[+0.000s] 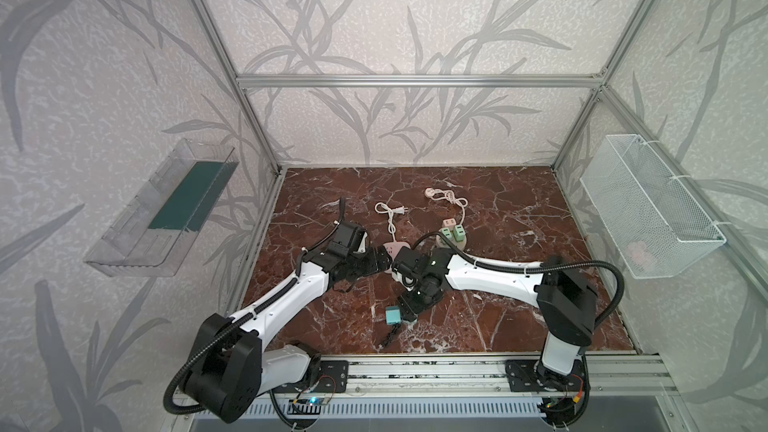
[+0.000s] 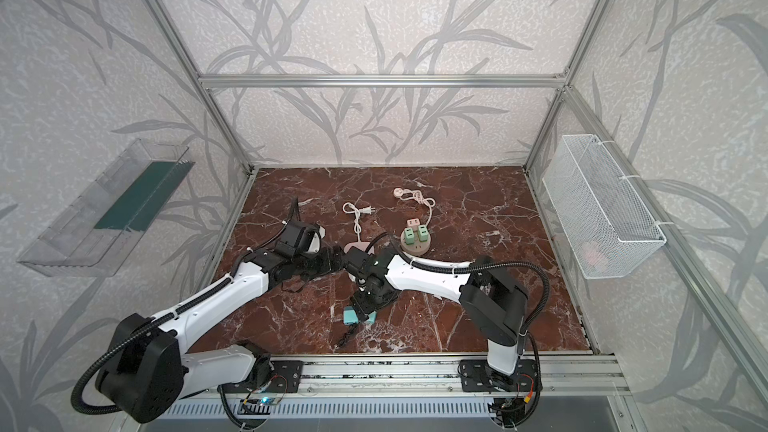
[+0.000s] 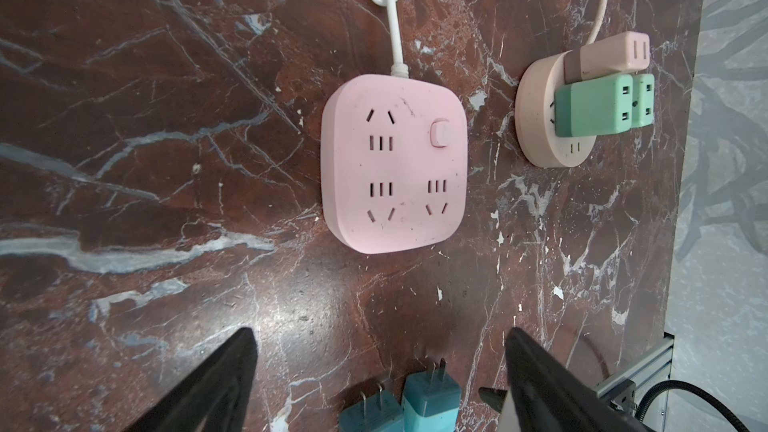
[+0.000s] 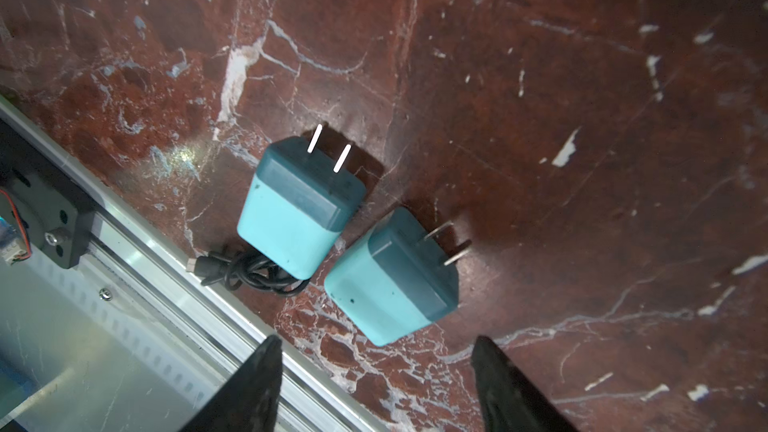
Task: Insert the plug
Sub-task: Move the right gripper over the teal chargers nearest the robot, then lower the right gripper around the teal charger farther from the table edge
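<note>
I see pink socket block (image 3: 395, 164) top face unobstructed; round socket (image 3: 536, 126) near, crowded by green adapters (image 3: 590, 110); plug (image 4: 299, 209) and second plug (image 4: 395, 280) close together, little room between; black cable (image 4: 249, 270) against first.

Pale walls (image 1: 374, 14) with grey leaf shapes stand behind an aluminium frame (image 1: 415, 81). The worktop (image 1: 519, 218) is red-brown marble with white veins. A clear plastic tray (image 1: 124, 259) hangs on the left wall, a white wire basket (image 1: 640, 201) on the right.
</note>
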{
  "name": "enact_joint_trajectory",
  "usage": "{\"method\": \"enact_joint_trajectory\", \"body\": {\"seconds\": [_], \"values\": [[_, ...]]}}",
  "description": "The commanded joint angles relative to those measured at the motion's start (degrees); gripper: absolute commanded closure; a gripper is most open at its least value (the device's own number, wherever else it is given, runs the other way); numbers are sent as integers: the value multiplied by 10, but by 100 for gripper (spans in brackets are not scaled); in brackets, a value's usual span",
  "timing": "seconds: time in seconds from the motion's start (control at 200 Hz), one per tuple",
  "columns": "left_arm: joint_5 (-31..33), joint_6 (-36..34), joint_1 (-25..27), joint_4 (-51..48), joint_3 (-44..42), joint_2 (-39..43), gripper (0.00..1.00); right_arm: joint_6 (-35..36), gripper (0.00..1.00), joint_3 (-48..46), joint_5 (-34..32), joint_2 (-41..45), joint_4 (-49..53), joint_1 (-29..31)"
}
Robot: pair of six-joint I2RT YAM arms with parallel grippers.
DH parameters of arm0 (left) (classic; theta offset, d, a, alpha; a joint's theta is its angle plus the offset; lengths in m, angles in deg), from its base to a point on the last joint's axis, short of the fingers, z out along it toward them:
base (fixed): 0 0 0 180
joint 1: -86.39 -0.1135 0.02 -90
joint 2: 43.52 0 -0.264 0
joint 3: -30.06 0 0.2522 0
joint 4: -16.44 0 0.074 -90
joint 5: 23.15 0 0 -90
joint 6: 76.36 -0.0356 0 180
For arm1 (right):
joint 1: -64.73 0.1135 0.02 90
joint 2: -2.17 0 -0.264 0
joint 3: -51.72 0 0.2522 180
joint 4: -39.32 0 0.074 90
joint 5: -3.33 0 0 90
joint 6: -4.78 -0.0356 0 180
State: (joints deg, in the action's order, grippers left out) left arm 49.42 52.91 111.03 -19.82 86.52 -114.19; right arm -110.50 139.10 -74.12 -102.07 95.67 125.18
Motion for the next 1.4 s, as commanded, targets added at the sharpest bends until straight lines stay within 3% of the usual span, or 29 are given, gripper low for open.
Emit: {"method": "enact_joint_trajectory", "body": {"seconds": [0.0,0.48,0.885,1.1,1.4], "values": [[4,4,0,-1,-5,8,8,-7,29,-2,5,-16,15,5],[6,-1,-1,-2,-3,9,8,-17,35,6,-20,-51,39,8],[8,0,-2,-1,-3,12,8,-11,35,45,-129,-65,113,-1],[9,1,-3,-3,-4,14,8,-19,35,60,-129,-66,113,-1],[17,2,-3,1,-10,23,8,-39,35,50,-70,-49,46,-1]]}}
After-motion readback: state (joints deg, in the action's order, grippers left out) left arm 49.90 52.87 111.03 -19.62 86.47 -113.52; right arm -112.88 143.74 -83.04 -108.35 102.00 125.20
